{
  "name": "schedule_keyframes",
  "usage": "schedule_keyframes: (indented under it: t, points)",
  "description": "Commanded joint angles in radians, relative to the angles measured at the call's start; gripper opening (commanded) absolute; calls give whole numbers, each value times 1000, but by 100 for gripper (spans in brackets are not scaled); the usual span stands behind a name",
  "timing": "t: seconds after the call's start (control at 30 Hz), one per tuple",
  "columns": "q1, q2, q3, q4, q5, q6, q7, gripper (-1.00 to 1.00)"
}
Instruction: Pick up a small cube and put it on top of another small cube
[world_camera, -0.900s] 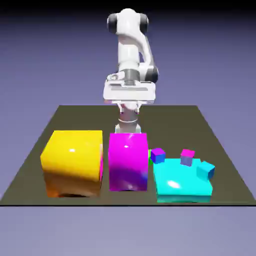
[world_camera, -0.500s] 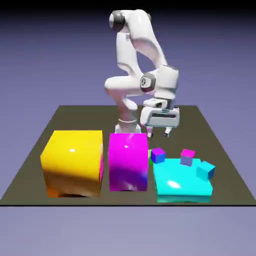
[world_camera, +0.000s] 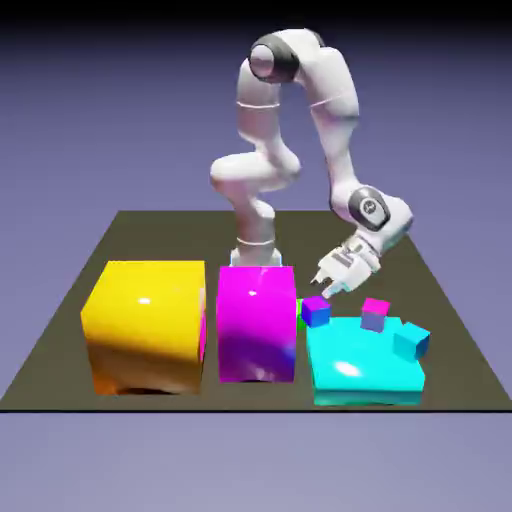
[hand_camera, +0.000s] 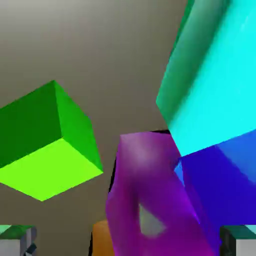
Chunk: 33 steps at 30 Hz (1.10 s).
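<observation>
The small cube, bright green (hand_camera: 47, 147), fills the left of the hand view and lies on the dark table. In the exterior view only a green sliver of the cube (world_camera: 300, 321) shows, between the big magenta block (world_camera: 257, 322) and the big cyan block (world_camera: 365, 368). A small blue-purple cube (world_camera: 316, 311) stands on the cyan block's far-left corner. My gripper (world_camera: 328, 288) hangs tilted just above and behind that corner, open and holding nothing. Its two grey fingertips (hand_camera: 17, 241) sit far apart at the hand view's bottom corners.
A big yellow block (world_camera: 147, 325) stands at the exterior view's left beside the magenta one. On the cyan block also rest a magenta-topped small cube (world_camera: 375, 314) and a small cyan cube (world_camera: 411, 341). The cyan block's wall (hand_camera: 215, 75) looms close in the hand view.
The arm swung from behind the magenta block to the exterior view's right, then dropped low and tilted toward the gap beside the cyan block. The cubes have not moved.
</observation>
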Motion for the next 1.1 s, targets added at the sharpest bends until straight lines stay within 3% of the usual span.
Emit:
schedule_keyframes:
  t: [0.0,0.13,0.33,0.37,0.57,0.9,1.07]
  points:
    - [19,36,7,-1,-29,-27,-4,0]
    - [81,162,12,-13,-113,-91,-25,0]
    - [46,299,-118,-5,-319,-52,76,0]
    - [46,299,-118,-5,-319,-52,76,-100]
    - [74,156,18,-11,-102,-95,-34,-100]
    - [-273,38,316,129,137,-287,-442,-100]
    - [-428,116,470,234,-58,-338,-588,-100]
